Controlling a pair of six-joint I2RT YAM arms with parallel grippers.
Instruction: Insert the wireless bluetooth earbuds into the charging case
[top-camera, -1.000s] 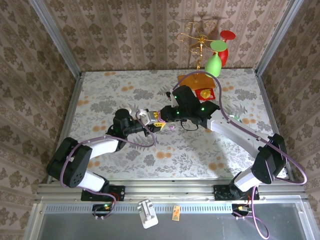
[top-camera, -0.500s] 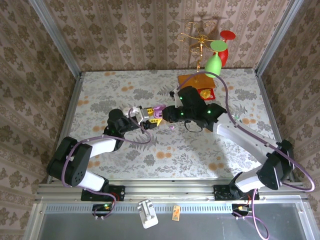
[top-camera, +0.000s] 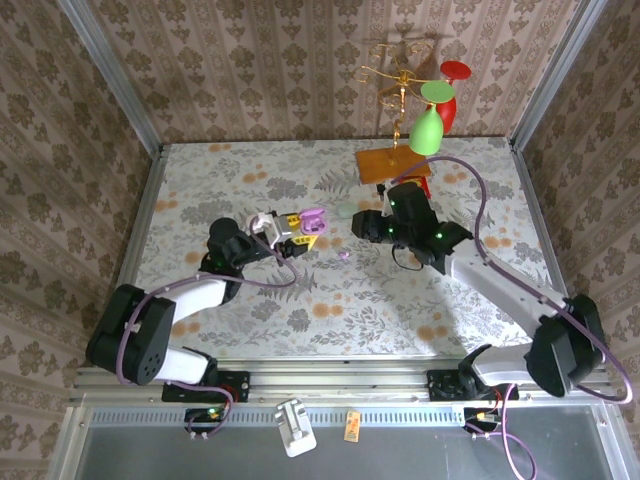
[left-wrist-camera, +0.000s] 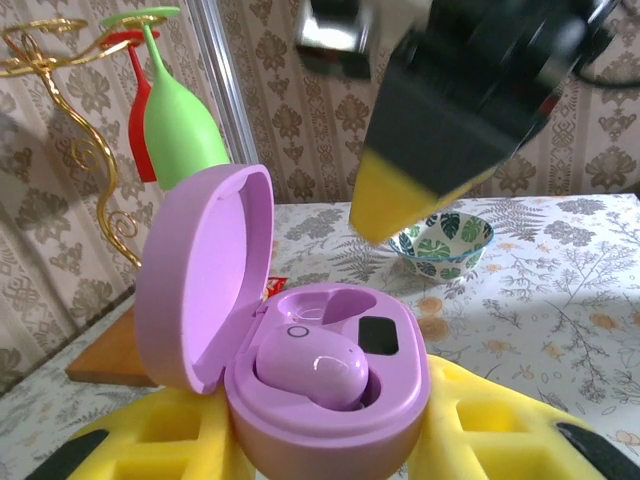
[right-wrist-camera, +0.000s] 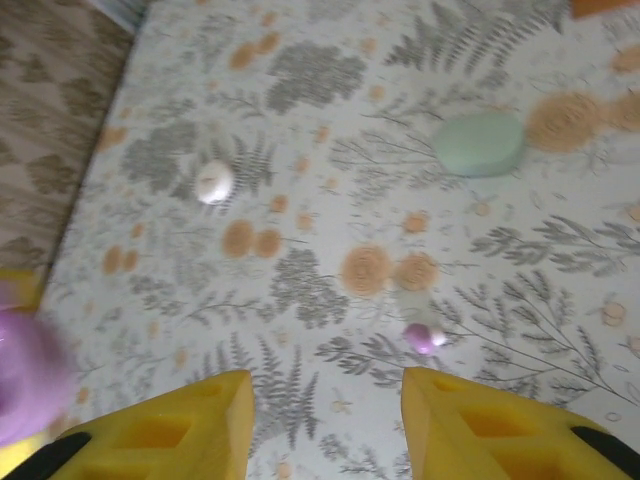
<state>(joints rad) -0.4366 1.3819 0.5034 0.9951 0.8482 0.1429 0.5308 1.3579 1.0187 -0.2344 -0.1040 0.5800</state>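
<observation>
My left gripper (top-camera: 287, 228) is shut on the lilac charging case (left-wrist-camera: 330, 400), held between its yellow fingers (left-wrist-camera: 500, 430) with the lid (left-wrist-camera: 205, 270) swung open. One lilac earbud (left-wrist-camera: 310, 365) sits in the near slot; the far slot (left-wrist-camera: 320, 305) is bare. My right gripper (top-camera: 358, 226) hovers just right of the case (top-camera: 313, 222), open with nothing between its fingers (right-wrist-camera: 170, 430). Its yellow fingertip (left-wrist-camera: 420, 170) hangs to the right of the case. A second lilac earbud (right-wrist-camera: 420, 338) lies on the tablecloth (top-camera: 345, 256), below and between the two grippers.
A mint case (right-wrist-camera: 480, 143) and a small white case (right-wrist-camera: 214, 182) lie on the floral cloth. At the back right stand an orange board (top-camera: 395, 163) and a gold rack with a green glass (top-camera: 426, 130) and a red glass (top-camera: 452, 90). A leaf-patterned bowl (left-wrist-camera: 440, 240) sits further right.
My right gripper has opened and drawn back to the right, away from the case. The left arm has carried the open case a little to the left.
</observation>
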